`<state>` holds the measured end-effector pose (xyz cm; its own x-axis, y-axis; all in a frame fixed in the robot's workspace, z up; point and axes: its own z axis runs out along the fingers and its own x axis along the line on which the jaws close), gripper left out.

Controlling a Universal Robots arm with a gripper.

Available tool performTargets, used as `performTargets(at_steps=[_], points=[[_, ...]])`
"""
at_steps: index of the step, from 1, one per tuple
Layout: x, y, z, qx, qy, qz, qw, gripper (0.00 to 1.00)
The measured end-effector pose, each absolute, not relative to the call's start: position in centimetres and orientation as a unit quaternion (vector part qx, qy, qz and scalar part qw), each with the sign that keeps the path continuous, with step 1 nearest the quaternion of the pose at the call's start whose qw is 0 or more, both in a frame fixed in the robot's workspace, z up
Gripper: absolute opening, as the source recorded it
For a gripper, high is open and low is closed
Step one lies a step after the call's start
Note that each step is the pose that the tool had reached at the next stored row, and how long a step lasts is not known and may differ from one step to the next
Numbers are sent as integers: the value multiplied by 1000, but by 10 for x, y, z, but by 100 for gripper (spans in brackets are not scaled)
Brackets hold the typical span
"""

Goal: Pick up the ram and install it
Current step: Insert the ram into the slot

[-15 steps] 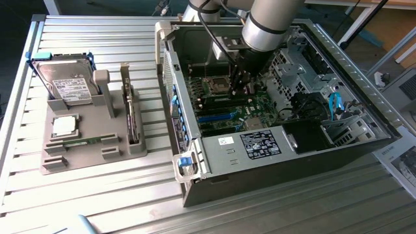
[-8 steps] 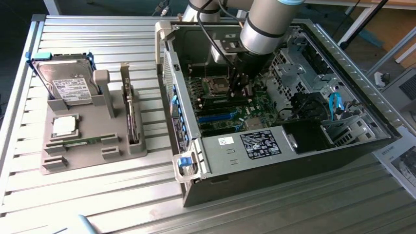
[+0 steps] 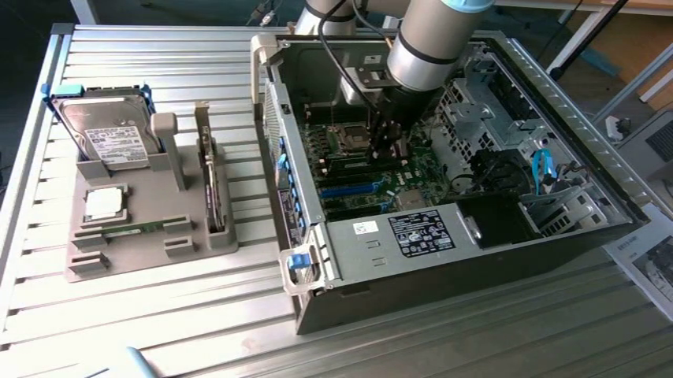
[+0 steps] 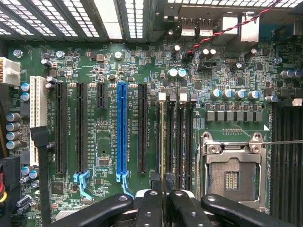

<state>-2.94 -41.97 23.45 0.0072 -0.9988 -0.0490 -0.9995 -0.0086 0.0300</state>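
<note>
your hand (image 4: 164, 197) is pinching the ram (image 4: 163, 137) edge-on over the memory slots (image 4: 184, 137), beside the empty cpu socket (image 4: 232, 177). if it's skewed or 1 slot off, pressing could jam or crack it.
</note>
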Motion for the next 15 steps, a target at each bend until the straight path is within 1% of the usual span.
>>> performTargets(at_steps=[15], points=[[-26,-420,234,-702,712,28,7,12]])
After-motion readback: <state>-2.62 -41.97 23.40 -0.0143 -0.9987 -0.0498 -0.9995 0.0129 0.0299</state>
